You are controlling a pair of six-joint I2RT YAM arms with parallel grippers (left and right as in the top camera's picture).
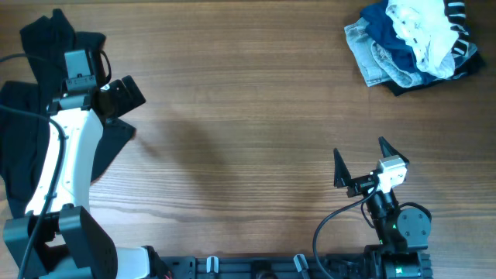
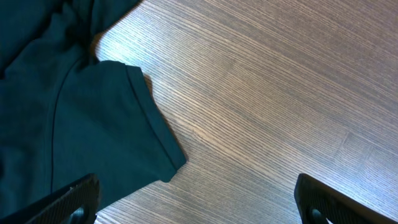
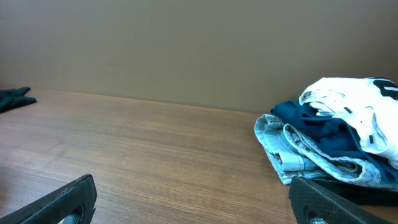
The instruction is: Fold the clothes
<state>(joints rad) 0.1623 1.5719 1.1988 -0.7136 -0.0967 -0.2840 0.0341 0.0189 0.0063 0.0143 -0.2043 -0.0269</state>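
A dark teal T-shirt [image 1: 27,116] lies crumpled at the table's left edge; its sleeve [image 2: 112,130] fills the left of the left wrist view. My left gripper [image 1: 116,97] is open and empty, hovering over the shirt's right edge [image 2: 196,205]. A pile of clothes [image 1: 415,43], with pale denim, a blue garment and a white one, sits at the far right corner and shows in the right wrist view [image 3: 329,143]. My right gripper [image 1: 360,167] is open and empty near the front edge [image 3: 193,205], well short of the pile.
Bare wooden table [image 1: 248,101] spans between the shirt and the pile. The arm bases stand along the front edge. A plain wall [image 3: 186,43] stands behind the table.
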